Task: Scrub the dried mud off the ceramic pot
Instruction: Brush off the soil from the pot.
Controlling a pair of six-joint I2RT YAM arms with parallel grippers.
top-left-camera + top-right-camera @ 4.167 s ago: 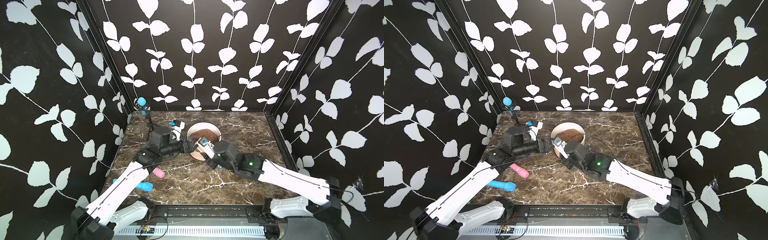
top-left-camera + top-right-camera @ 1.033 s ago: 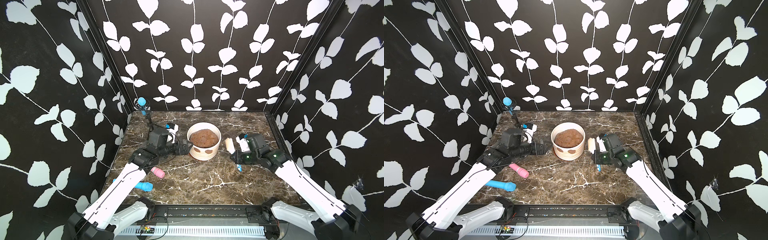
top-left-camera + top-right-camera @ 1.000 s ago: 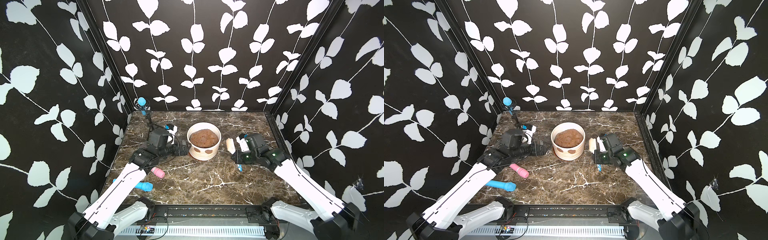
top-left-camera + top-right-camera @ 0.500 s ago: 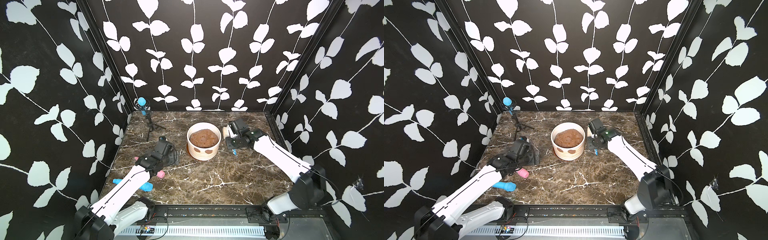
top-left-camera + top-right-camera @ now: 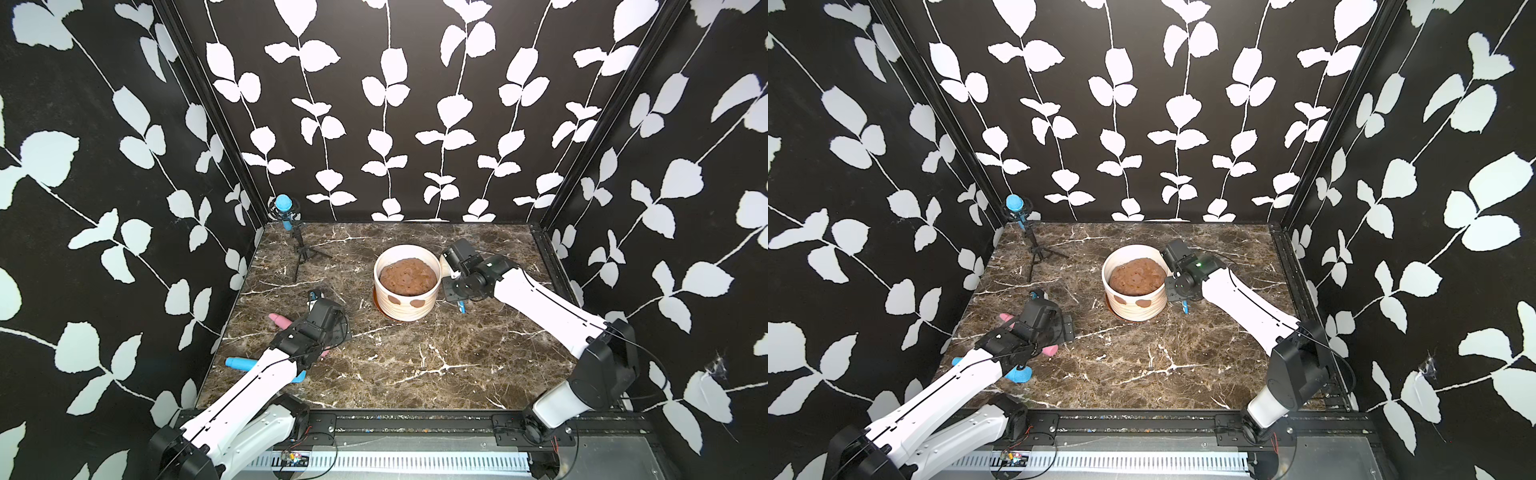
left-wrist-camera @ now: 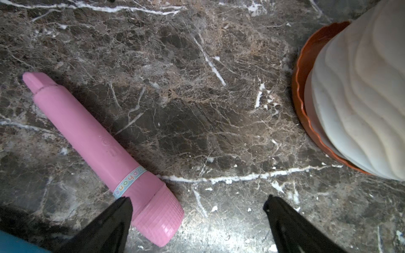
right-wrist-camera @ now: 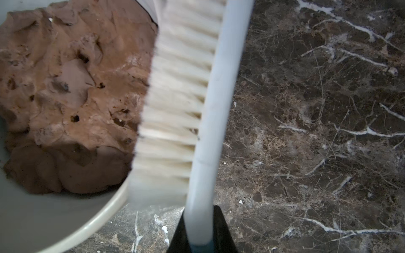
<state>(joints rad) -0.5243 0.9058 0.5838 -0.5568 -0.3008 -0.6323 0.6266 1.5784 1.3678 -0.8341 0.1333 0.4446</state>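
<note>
— Where did the ceramic pot (image 5: pixel 405 312) stand?
— Mid-table on an orange saucer (image 6: pixel 300 87), with the dried mud (image 5: pixel 417 303) patches on its near wall.
— And the right gripper (image 7: pixel 200 232)?
— Clamped on the handle of a white brush (image 7: pixel 182 98). The bristles lay over the pot's right rim, likely for scrubbing, and the arm reached in low from the right.
— The left gripper (image 6: pixel 197 210)?
— Spread wide and empty, low at near-left beside a pink toy microphone (image 6: pixel 98 151), probably to keep clear.

The pink toy microphone (image 6: pixel 103 153) carries a band (image 6: pixel 129 181) reading "ophone", wrapping out of sight.
</note>
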